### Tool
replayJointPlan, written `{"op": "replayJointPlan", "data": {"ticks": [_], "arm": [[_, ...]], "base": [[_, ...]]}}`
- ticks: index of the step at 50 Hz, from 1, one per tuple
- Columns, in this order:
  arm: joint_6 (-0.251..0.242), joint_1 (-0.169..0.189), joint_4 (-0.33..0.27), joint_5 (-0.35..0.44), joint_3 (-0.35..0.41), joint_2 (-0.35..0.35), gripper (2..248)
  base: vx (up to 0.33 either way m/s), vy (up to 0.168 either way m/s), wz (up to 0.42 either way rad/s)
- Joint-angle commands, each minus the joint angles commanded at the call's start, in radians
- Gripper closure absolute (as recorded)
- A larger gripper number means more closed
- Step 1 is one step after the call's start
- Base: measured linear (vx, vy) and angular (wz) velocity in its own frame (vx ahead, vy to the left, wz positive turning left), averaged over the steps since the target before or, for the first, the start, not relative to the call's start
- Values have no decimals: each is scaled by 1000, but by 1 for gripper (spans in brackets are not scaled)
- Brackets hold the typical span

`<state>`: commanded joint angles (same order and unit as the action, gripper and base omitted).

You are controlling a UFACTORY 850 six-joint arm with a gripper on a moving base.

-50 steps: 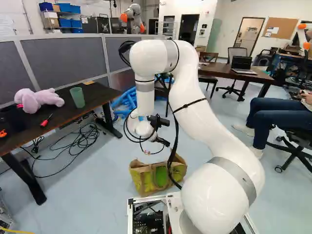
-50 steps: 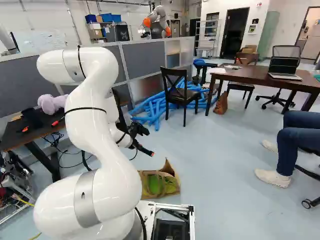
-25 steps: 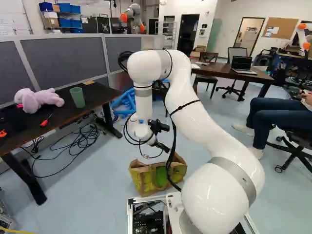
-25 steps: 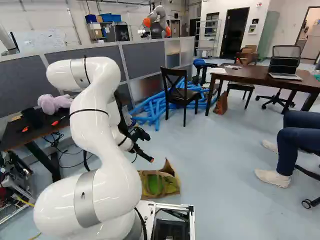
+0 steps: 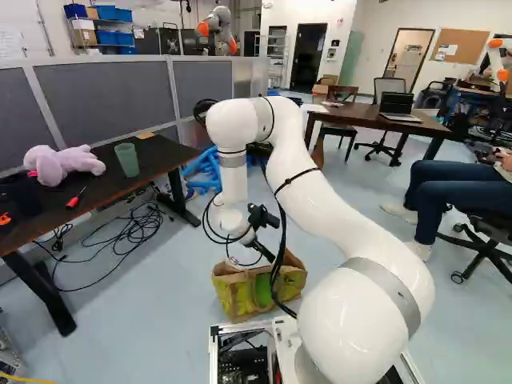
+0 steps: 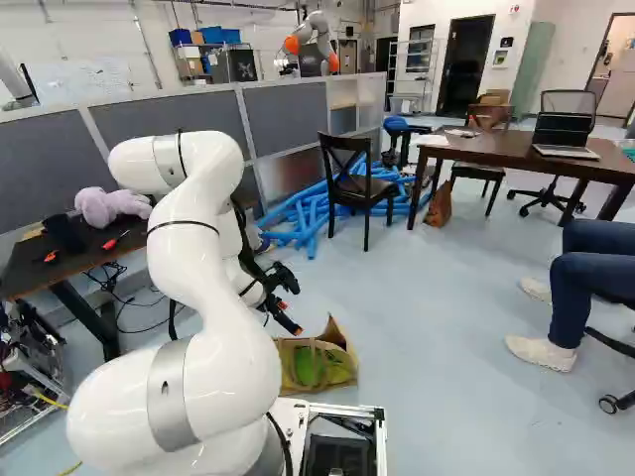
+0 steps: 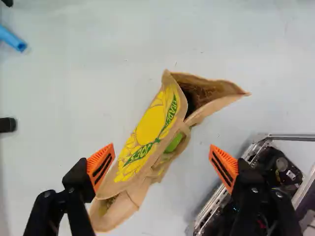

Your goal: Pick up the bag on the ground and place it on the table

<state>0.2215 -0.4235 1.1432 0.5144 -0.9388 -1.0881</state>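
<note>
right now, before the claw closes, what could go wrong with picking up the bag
The bag lies slantwise between the open fingers of the claw, so closing might twist it or pinch only a soft fold that slips out. One finger overlaps the base frame in the wrist view, so it could bump that frame on the way down. The bag's mouth gapes, so anything inside might spill if it lifts tilted.

Tan/yel. bag (image 7: 150,130), open, on flr (image 7: 74,98)
</note>
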Motion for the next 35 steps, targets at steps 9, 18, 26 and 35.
{"op": "replayJointPlan", "data": {"ticks": [9,18,26,35], "arm": [[94,0,0,0,-28,-37,3],[191,0,0,0,-56,-74,3],[273,0,0,-2,-81,-105,3],[368,-1,0,-17,-110,-141,3]], "base": [[0,0,0],[0,0,0],[0,0,0],[0,0,0]]}}
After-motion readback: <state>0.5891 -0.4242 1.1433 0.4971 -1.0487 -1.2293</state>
